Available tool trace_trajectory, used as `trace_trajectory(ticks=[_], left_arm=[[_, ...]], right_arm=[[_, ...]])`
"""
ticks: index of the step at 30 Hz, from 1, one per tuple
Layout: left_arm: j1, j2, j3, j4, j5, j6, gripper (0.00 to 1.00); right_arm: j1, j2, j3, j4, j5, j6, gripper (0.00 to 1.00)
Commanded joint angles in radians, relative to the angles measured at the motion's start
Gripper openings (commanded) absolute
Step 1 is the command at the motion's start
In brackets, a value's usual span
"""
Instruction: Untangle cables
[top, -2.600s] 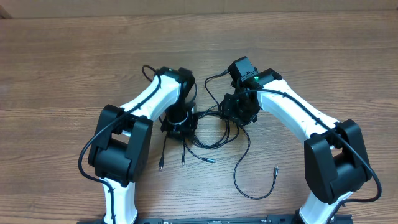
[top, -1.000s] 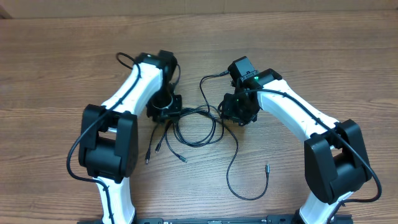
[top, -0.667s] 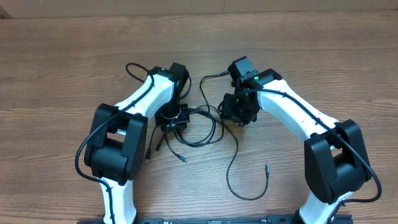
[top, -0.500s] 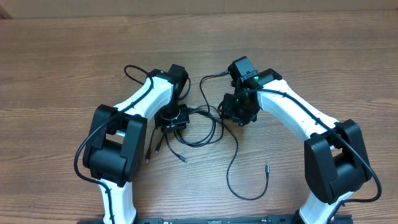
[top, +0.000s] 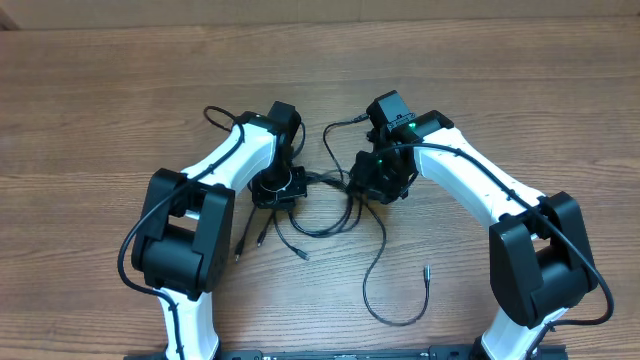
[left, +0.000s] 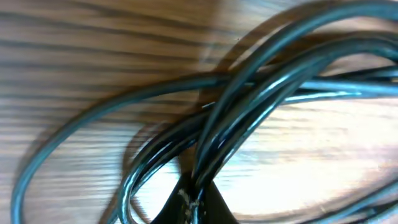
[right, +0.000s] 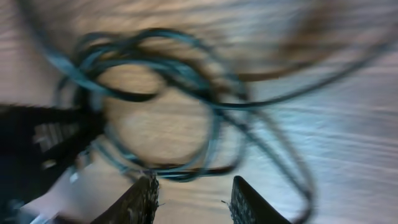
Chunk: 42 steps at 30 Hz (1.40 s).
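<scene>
The cables (top: 330, 222) are thin black cords looped together on the wooden table between my two grippers. My left gripper (top: 278, 188) is at the tangle's left side. In the left wrist view its fingertips (left: 186, 205) are shut on a bundle of strands (left: 249, 106). My right gripper (top: 378, 182) is at the tangle's right side. In the right wrist view it (right: 194, 186) stands open, with a strand of the loop (right: 211, 124) crossing just ahead of its fingertips. One long cord trails toward the front and ends in a small plug (top: 425, 270).
Several short plug ends (top: 258, 240) lie below the left gripper. The long cord makes a loop (top: 390, 318) near the front right. Both white arms (top: 470, 185) curve in from the table's front edge. The left arm's own thick cable (top: 215, 112) arches behind it.
My left gripper has shut on the cable bundle. The tangle has drawn in slightly and the loose plug end has shifted a little. The right gripper's opening is unchanged.
</scene>
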<state>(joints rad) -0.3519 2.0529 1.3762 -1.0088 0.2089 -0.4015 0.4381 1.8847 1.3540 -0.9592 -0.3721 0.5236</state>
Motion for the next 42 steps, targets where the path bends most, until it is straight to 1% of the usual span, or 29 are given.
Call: trace_trajectory(ticks=[1,2,3,5,8,11,17,20,23,24,26,33,42], left_arm=[[0.000,0.021,0.057,-0.023,0.154,0.225,0.04],[0.000,0.021,0.073,-0.031,0.180,0.248,0.04],[0.000,0.021,0.089,-0.038,0.205,0.266,0.04],[0.000,0.021,0.115,-0.042,0.249,0.284,0.04],[0.000,0.021,0.146,-0.040,0.336,0.318,0.04],[0.000,0.021,0.163,-0.035,0.399,0.338,0.04],[0.000,0.021,0.164,-0.033,0.421,0.343,0.04],[0.000,0.021,0.164,-0.034,0.421,0.343,0.04],[0.000,0.021,0.164,-0.034,0.421,0.343,0.04],[0.000,0.021,0.164,-0.034,0.421,0.343,0.04],[-0.005,0.021,0.164,-0.033,0.428,0.343,0.04],[-0.006,0.021,0.164,-0.034,0.511,0.343,0.04],[-0.006,0.021,0.164,-0.034,0.575,0.342,0.04]], right_arm=[[-0.002,0.005,0.007,0.011,-0.187,-0.002,0.37],[-0.002,0.005,0.007,0.015,-0.208,-0.001,0.38],[-0.002,0.005,0.006,0.021,-0.222,0.000,0.42],[-0.002,0.005,0.007,0.037,-0.229,0.029,0.43],[-0.002,0.005,0.006,0.055,-0.229,0.133,0.40],[-0.002,0.005,0.007,0.075,-0.220,0.243,0.40],[0.000,0.005,0.006,0.083,-0.057,0.451,0.41],[0.000,0.005,0.006,0.087,0.018,0.526,0.40],[0.000,0.005,-0.006,0.113,0.039,0.542,0.40],[0.000,0.005,-0.011,0.118,0.039,0.551,0.37],[0.001,0.009,-0.013,0.129,0.039,0.550,0.35],[0.001,0.015,-0.013,0.150,0.047,0.550,0.32],[0.001,0.043,-0.013,0.137,0.047,0.550,0.32]])
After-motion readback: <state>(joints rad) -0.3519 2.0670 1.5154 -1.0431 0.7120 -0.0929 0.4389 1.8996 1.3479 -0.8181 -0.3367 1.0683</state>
